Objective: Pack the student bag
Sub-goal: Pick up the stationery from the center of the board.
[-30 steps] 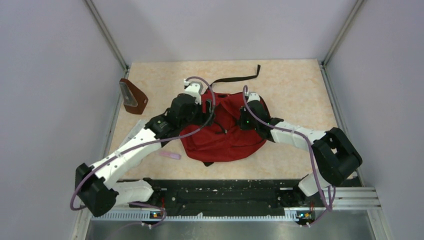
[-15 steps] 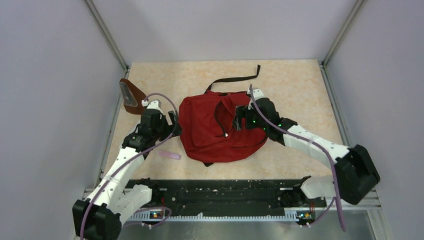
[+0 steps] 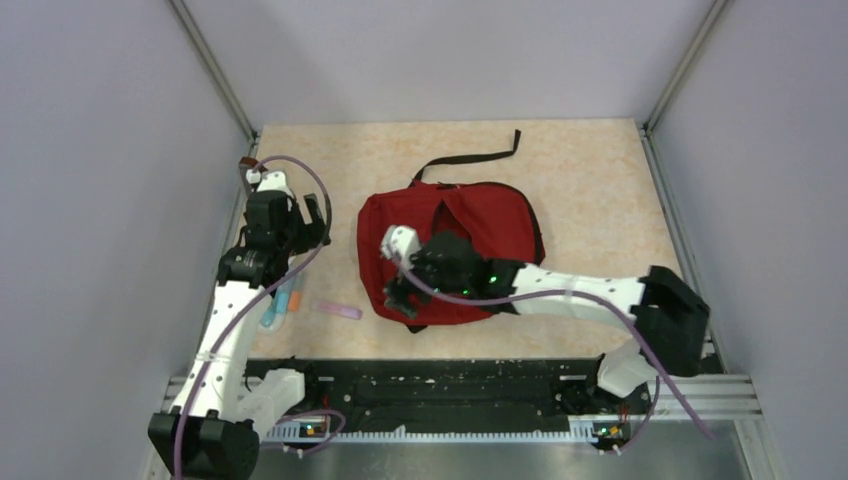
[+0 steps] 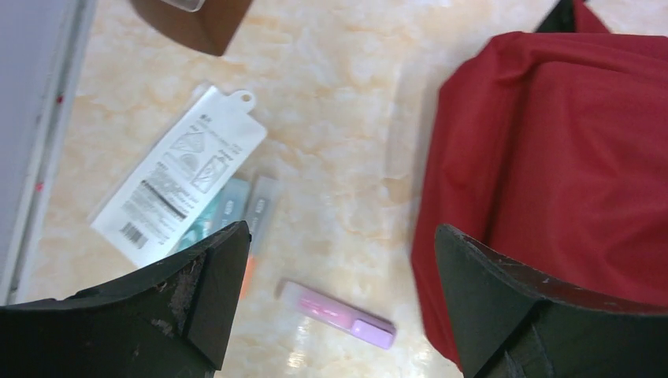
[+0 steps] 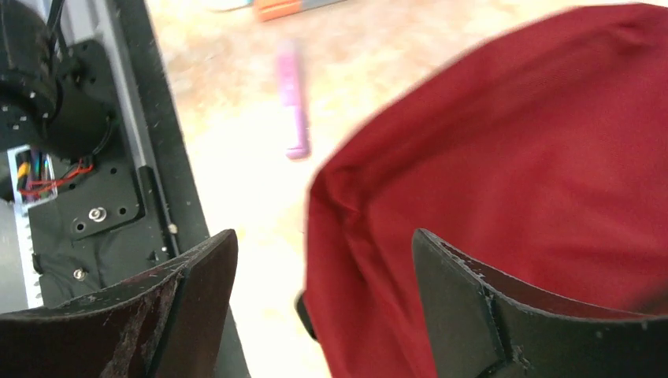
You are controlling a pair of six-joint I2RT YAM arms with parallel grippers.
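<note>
The left gripper (image 4: pixel 335 244), released, hangs over the left side of the table, up and to the left of the pink stick (image 4: pixel 337 313), likely to fetch it, while the right gripper (image 5: pixel 323 244), also released, hovers over the lower-left edge of the student bag (image 3: pixel 455 235)

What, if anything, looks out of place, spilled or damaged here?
Nothing looks damaged or spilled. The student bag lies flat, one black strap trailing out behind it. A pink stick and a white packet lie loose on the table to its left, not inside it.

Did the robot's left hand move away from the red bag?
Yes. The left gripper slid off the bag, going left toward the left edge of the table, jaws open.
</note>
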